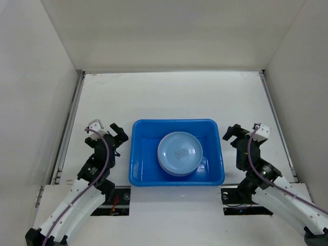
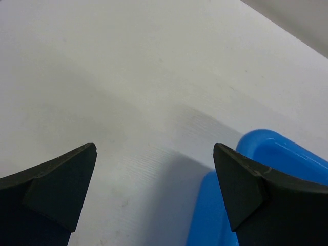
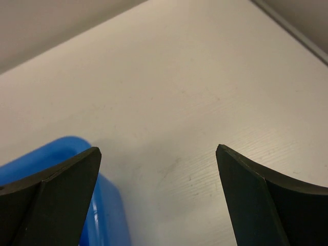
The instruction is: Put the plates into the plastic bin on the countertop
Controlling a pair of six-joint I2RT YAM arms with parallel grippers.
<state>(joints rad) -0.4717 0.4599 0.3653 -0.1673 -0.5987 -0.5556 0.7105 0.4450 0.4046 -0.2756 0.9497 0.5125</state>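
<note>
The bright blue plastic bin [image 1: 141, 154] sits on the white countertop [image 1: 174, 95] between my two arms. A stack of plates [image 1: 179, 153] lies inside it, a light blue one on top; the ones beneath show only as thin edges. My left gripper [image 1: 117, 134] is open and empty just left of the bin. My right gripper [image 1: 231, 135] is open and empty just right of it. A corner of the bin shows in the left wrist view [image 2: 279, 148] and in the right wrist view [image 3: 110, 215], beside each gripper [image 2: 154, 192] [image 3: 159, 197].
White walls close in the countertop on three sides. Metal strips run along its left edge [image 1: 69, 128] and right edge [image 1: 277, 123]. The arm bases stand at the near edge.
</note>
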